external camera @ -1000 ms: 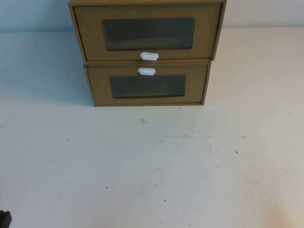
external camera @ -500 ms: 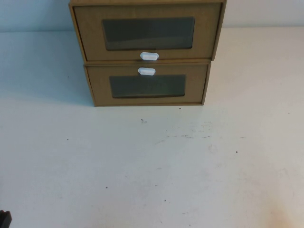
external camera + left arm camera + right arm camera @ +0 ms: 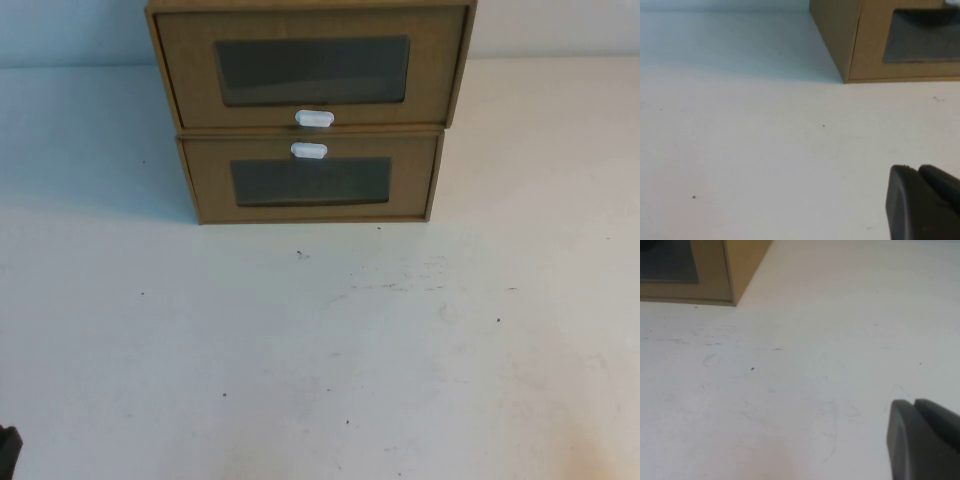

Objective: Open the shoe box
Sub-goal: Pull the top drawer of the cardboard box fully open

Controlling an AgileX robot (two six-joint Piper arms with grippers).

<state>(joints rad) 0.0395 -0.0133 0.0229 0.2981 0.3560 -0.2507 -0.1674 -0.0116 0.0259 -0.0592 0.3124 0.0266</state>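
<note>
While almost nothing moves over the last second, the one change is at the near-left corner of the high view: the dark sliver of the left arm [image 3: 8, 452] sits a touch higher in frame, so that arm is probably just starting out. Task-wise we're at zero, with both fronts shut and neither pull touched. Further on the left, the left gripper [image 3: 922, 202] hangs low over the bare table [image 3: 320, 350], well apart from the stack. It's clenched, and nothing shows in it. At centre, on the far side of the table, the upper shoe box [image 3: 310, 65] sits squarely on the lower shoe box [image 3: 310, 185], each with a dark window in its front. The upper tab [image 3: 314, 118] is at the bottom edge of its front and the lower tab [image 3: 309, 151] at the top edge of its own, so the two white pulls sit one just above the other, close together. On the right, the right gripper [image 3: 922, 440] is out of the high view. Its own camera shows it clenched on nothing, low over bare table, with the lower box's corner well ahead of it and off toward the robot's left. Either tool has the whole open stretch of table to cross before it reaches a tab, and whichever goes needs to pick one pull cleanly without snagging the other.
</note>
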